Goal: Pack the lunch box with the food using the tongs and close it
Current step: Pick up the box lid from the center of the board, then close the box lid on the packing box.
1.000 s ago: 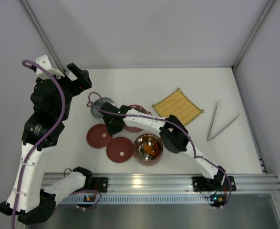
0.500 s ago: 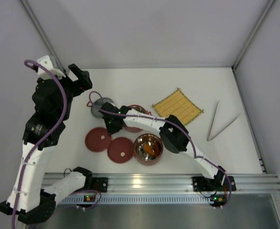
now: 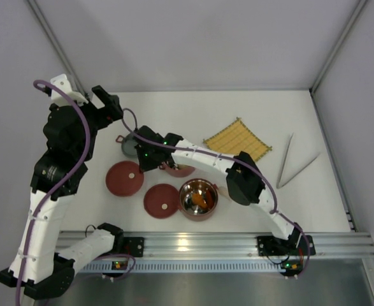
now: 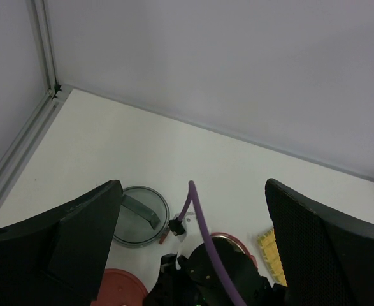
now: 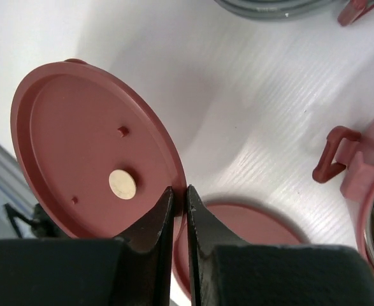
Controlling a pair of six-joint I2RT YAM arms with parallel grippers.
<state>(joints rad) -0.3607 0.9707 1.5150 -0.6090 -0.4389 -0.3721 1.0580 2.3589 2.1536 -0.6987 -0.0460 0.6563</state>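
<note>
- Overhead view of a white bench [image 3: 193,115], two robot arms mounted at its near edge.
- Narrow pinch: right end effector [image 5: 179,191] is clamped on the rim of a flat maroon lid [image 5: 91,159] w/ a pale centre dot. The lid looks tipped up off the bench.
- A second lid [image 3: 161,201] lies flat just beside it.
- A steel-lined bowl [image 3: 198,217] holds the food [image 3: 201,200], orange & dark bits. The other bowl [image 3: 177,169] is mostly hidden under the right arm.
- The tongs [image 3: 295,162] lie far right, well apart from the bowls, w/ a yellow mat [image 3: 237,141] between.
- The left end effector [image 4: 192,191] is spread wide, holding nothing, raised at back left.
- Step, as I judge it: packing done, closing under way.
- Next move needs: carry lid to a bowl, level it, centre it over the rim, lower, release.
</note>
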